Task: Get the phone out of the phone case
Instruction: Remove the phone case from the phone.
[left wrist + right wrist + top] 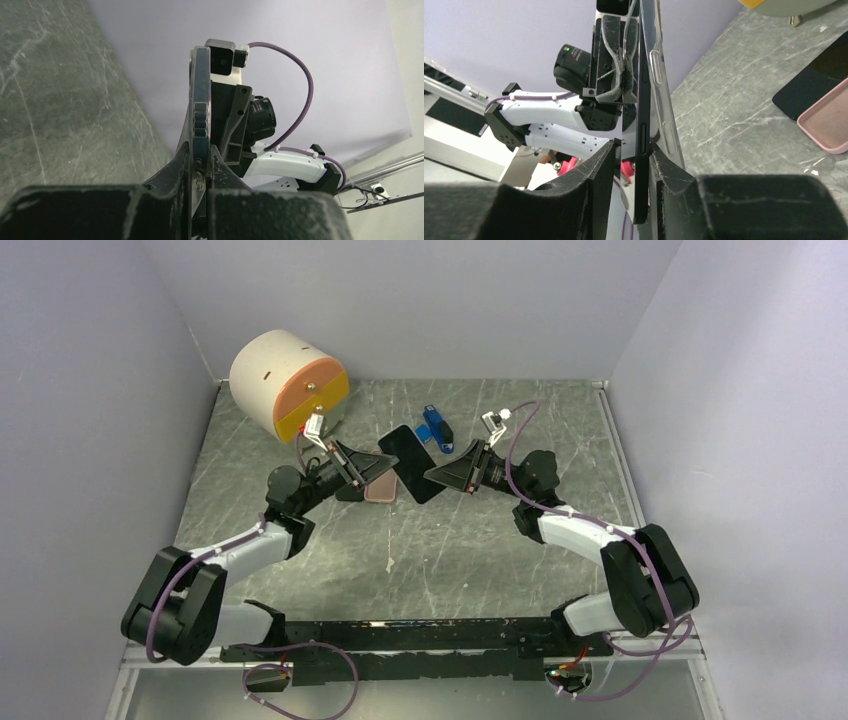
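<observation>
A black phone [410, 462] in a clear phone case [665, 112] hangs above the table between both arms. My left gripper [375, 468] is shut on the case's edge [201, 115], which stands edge-on between its fingers [201, 155]. From the other side my right gripper [433, 477] reaches around the phone's dark edge [642, 150]. In the right wrist view the phone rests against the right finger [669, 170], while the left finger [599, 165] stands a small gap away. The right gripper [631, 150] is open.
A pink case [383, 490] lies on the table below the held phone, beside a flat black slab [814, 80]. A blue object [435, 427] lies behind. A white and orange cylinder [290, 385] stands at the back left. Grey walls close in three sides.
</observation>
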{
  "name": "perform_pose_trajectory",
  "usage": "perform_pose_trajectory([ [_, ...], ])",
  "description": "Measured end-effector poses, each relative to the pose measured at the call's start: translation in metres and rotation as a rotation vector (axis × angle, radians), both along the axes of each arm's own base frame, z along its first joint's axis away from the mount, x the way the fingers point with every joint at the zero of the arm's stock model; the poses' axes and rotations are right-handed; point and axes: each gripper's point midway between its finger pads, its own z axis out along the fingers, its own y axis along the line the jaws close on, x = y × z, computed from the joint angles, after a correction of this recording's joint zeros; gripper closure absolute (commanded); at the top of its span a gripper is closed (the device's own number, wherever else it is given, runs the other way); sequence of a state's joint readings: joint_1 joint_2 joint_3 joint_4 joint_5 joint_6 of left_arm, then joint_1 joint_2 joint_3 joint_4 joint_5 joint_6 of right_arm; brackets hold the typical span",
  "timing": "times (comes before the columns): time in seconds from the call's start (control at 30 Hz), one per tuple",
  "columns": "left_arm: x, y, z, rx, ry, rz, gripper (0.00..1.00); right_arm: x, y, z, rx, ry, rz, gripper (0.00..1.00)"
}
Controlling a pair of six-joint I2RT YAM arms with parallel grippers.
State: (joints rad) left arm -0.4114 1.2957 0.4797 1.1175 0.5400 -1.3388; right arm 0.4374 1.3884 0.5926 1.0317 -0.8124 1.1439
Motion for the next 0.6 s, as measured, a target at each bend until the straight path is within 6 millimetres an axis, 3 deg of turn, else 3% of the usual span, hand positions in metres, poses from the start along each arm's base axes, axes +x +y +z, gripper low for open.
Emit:
perform_pose_trajectory([
  [0.23, -0.005, -0.004, 0.009, 0.082, -0.046, -0.029, 0.97, -0.005, 0.003, 0.004, -0.03, -0.066, 0.054, 0.77],
  [0.4, -0.005, -0.007, 0.005, 0.131, -0.051, -0.051, 0.97, -0.008, 0.003, -0.002, -0.059, -0.069, 0.079, 1.0],
  [0.53, -0.003, -0.007, -0.003, 0.151, -0.038, -0.048, 0.97, -0.007, 0.004, -0.009, -0.068, -0.05, 0.085, 1.0],
  [0.6, -0.001, -0.007, -0.009, 0.163, -0.026, -0.048, 0.91, -0.006, 0.003, -0.015, -0.072, -0.036, 0.082, 1.0],
])
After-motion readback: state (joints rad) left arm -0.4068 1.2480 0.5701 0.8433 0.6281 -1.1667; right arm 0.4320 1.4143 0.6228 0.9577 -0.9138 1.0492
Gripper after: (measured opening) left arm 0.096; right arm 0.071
